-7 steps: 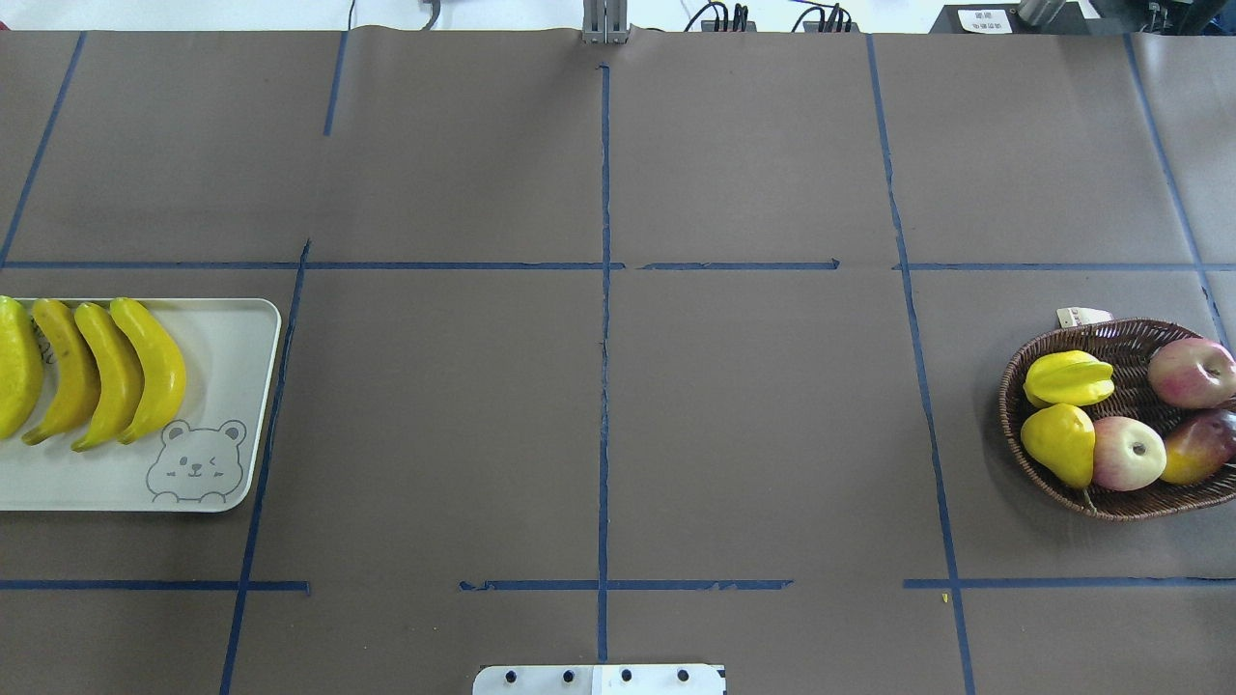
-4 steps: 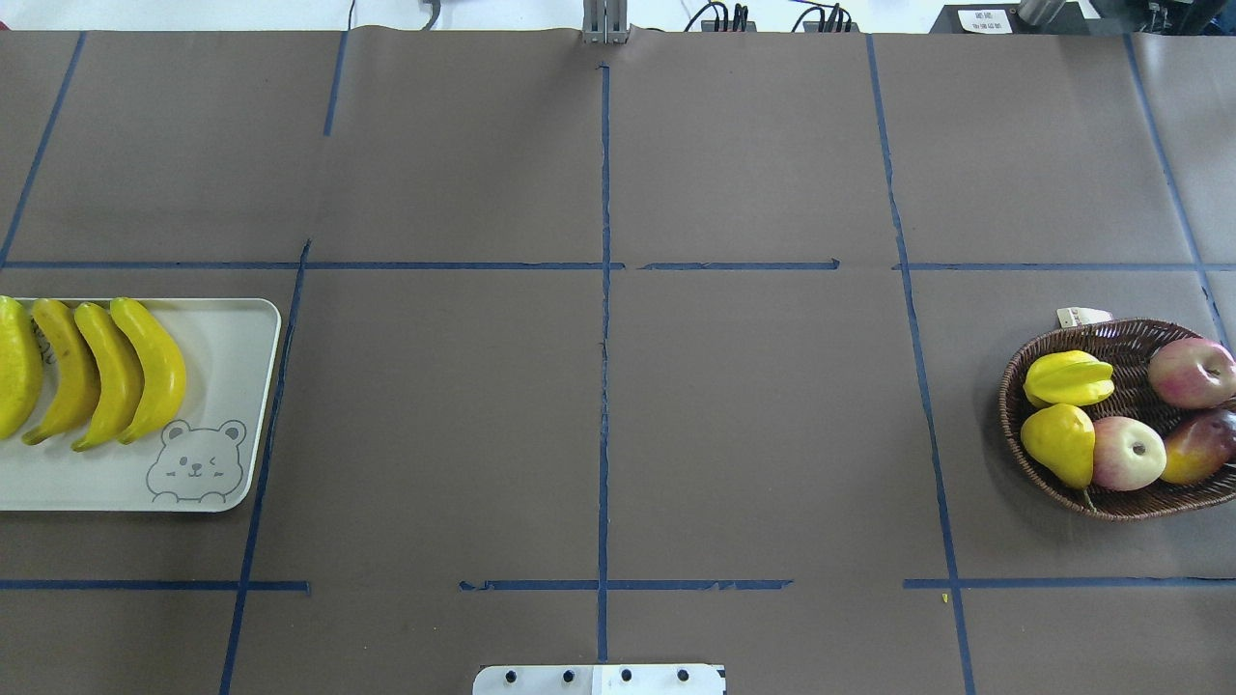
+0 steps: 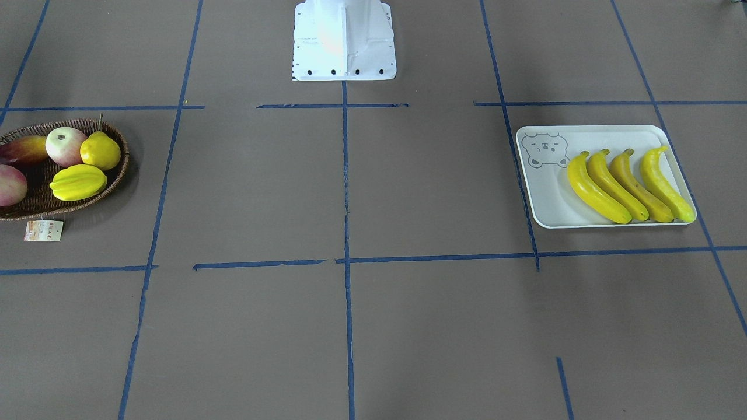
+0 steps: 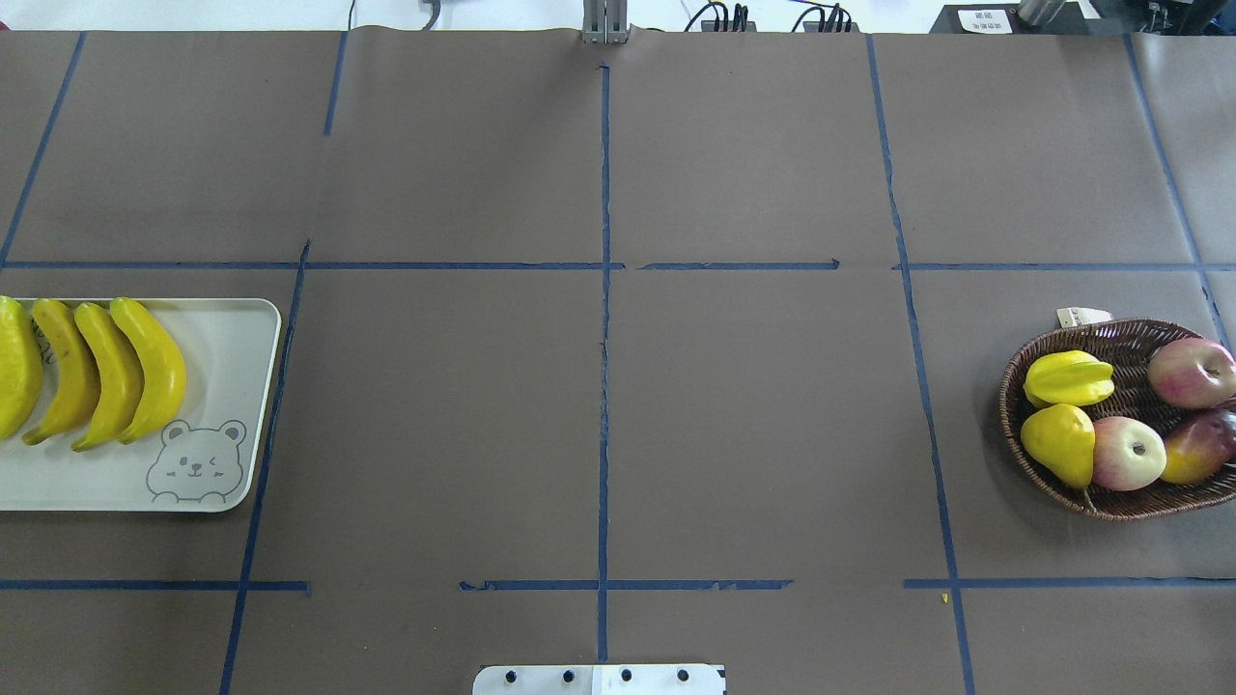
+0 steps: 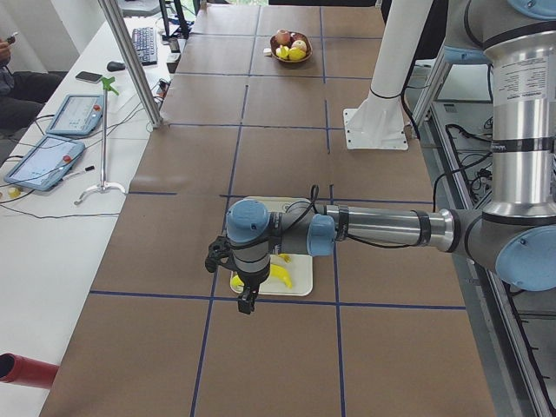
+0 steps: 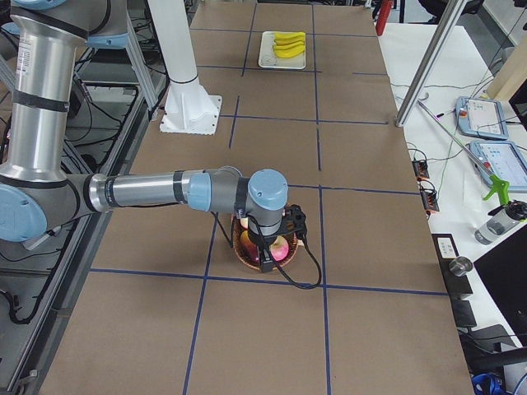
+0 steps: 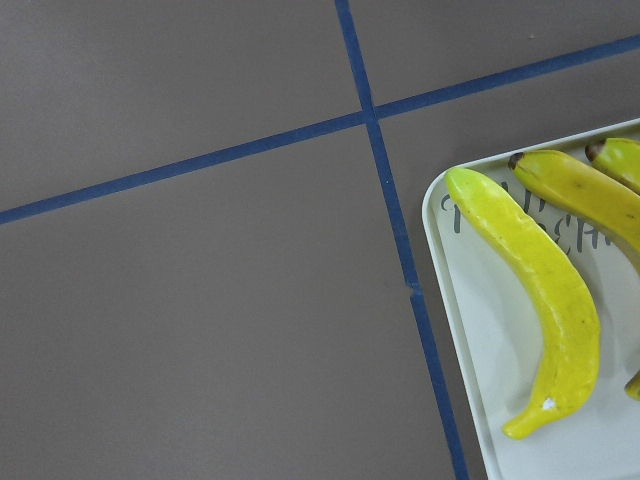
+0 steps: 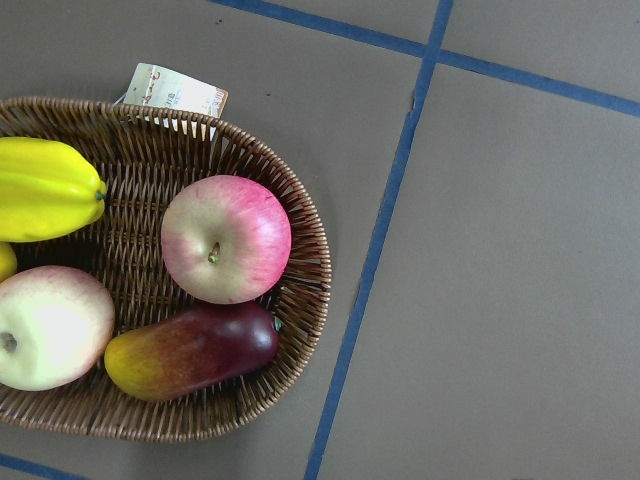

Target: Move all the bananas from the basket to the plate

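Note:
Several yellow bananas (image 4: 106, 372) lie side by side on the white plate (image 4: 222, 386) with the bear drawing; they also show in the front view as bananas (image 3: 630, 184) on the plate (image 3: 543, 198). The left wrist view shows one banana (image 7: 550, 300) at the plate's corner (image 7: 490, 380). The wicker basket (image 4: 1120, 338) holds a starfruit (image 4: 1067, 378), a yellow pear, two apples and a mango. My left gripper (image 5: 248, 304) hangs over the plate's near end, and my right gripper (image 6: 265, 265) hangs over the basket (image 6: 244, 249). I cannot tell whether either is open or shut.
The white robot base (image 3: 344, 41) stands at the table's middle edge. Blue tape lines divide the brown table cover. A side bench with tablets (image 5: 52, 139) and a metal pole (image 5: 130, 61) runs along the far side, where a person (image 5: 9, 69) sits.

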Controlling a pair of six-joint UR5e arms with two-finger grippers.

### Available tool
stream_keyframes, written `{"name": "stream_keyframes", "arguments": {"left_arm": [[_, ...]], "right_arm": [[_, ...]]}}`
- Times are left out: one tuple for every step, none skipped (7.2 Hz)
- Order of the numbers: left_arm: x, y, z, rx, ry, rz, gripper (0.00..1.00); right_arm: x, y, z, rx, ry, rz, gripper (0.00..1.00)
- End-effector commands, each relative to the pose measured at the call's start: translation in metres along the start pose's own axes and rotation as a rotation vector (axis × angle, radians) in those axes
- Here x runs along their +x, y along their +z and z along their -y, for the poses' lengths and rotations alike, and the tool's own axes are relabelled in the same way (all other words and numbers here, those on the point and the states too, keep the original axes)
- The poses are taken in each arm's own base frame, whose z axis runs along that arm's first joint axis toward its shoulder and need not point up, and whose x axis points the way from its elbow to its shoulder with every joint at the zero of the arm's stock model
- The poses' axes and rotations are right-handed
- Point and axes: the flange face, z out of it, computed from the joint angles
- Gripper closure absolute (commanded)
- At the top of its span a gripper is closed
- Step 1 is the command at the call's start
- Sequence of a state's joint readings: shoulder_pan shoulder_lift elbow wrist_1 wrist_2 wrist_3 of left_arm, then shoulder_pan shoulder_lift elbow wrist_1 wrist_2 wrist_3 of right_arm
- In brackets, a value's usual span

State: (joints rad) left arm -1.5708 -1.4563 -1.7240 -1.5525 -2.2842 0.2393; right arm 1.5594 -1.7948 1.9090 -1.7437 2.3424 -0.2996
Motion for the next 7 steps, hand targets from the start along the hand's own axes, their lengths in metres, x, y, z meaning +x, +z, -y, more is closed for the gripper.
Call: {"name": "stream_keyframes", "arguments": {"left_arm": [[-0.0014, 0.0027, -0.0038, -0.006, -0.005, -0.001, 0.0], [-0.0023, 0.0045, -0.007, -0.009, -0.008, -0.002, 0.0], [-0.0026, 0.0051, -0.0079, -0.01, -0.009, -0.002, 0.0], [-0.0026, 0.0051, -0.0079, -0.01, -0.009, -0.002, 0.0], [-0.0026, 0.0051, -0.0079, -0.01, -0.011, -0.002, 0.0], [-0.0033, 0.0061, -0.0089, -0.013, -0.016, -0.003, 0.0], [-0.0037, 0.0067, -0.0092, -0.014, -0.017, -0.003, 0.0]], "right_arm": [[0.0004, 0.0018, -0.003, -0.001, 0.001, 0.0, 0.01], [0.001, 0.0022, -0.0053, -0.002, 0.001, 0.001, 0.01], [0.0007, 0.0022, -0.0059, -0.002, 0.001, 0.001, 0.01], [0.0005, 0.0021, -0.0065, -0.002, 0.001, 0.001, 0.01], [0.0007, 0.0025, -0.0073, -0.004, 0.002, 0.001, 0.01], [0.0007, 0.0025, -0.0073, -0.004, 0.002, 0.001, 0.01], [0.0003, 0.0028, -0.0069, -0.004, 0.0, 0.001, 0.01]]}}
